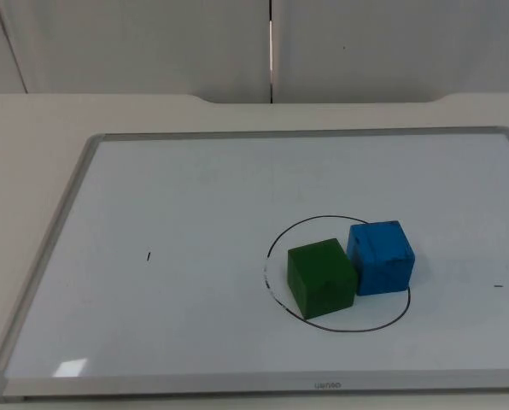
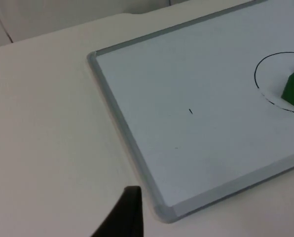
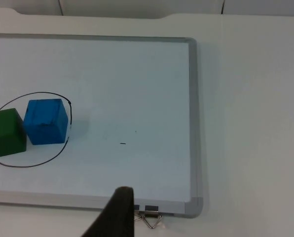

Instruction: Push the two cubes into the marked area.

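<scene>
- The whiteboard (image 1: 195,196) lies flat on the table (image 1: 32,128); I describe the other places from it.
- A black drawn circle (image 1: 276,241) is near the board's middle.
- The green cube (image 1: 321,278) stands inside the circle, and the blue cube (image 1: 380,257) touches its right side, sitting on the circle's right edge.
- The left gripper (image 2: 122,217) hangs outside the board's left near corner; I cannot tell if it is spread or pressed together.
- The right gripper (image 3: 116,215) hangs outside the board's right near edge, beside a binder clip (image 3: 152,217); its state I also cannot tell.
</scene>
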Robot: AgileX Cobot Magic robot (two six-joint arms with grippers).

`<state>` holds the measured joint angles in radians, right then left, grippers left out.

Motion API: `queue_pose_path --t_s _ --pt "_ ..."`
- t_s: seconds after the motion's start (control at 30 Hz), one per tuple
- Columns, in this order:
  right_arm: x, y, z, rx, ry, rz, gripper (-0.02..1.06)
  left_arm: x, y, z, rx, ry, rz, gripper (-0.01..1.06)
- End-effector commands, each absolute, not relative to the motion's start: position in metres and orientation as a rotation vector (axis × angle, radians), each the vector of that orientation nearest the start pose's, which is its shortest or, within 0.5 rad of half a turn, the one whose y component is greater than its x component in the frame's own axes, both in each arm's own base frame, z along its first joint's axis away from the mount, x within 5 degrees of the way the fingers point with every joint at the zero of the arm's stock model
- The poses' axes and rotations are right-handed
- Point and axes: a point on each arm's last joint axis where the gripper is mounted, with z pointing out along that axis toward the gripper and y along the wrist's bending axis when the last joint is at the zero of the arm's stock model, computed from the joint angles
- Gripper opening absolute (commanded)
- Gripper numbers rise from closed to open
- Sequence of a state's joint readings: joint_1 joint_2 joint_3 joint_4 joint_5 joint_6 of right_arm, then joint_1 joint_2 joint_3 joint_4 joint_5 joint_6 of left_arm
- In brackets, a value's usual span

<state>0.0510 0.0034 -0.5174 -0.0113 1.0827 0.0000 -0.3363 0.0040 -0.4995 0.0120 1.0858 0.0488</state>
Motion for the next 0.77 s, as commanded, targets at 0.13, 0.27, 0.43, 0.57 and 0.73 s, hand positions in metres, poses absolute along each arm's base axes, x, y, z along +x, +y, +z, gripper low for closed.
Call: queue_pose_path --t_s 0.13,0.27,0.43,0.57,0.73 --pt "-0.0073 -0.0017 0.2801 -0.040 2.046 0.013 1.05 -0.0046 0.0017 0.2748 0.319 2.041 -0.132 1.05" --pt "-0.0073 -0.0017 0.2801 -0.040 2.046 0.013 1.05 -0.0047 0.0016 0.2748 0.260 2.048 -0.094 1.05" --pt "-0.0073 -0.0017 0.2801 -0.040 2.046 0.013 1.05 -0.0048 0.0014 0.2748 0.204 2.053 -0.060 1.05" --pt "-0.0073 -0.0017 0.2801 -0.040 2.046 0.013 1.05 -0.0048 0.0012 0.2748 0.172 2.056 -0.041 1.05" --pt "-0.0073 -0.0017 0.2801 -0.040 2.046 0.013 1.05 -0.0049 0.0010 0.2748 0.133 2.059 -0.017 1.05"
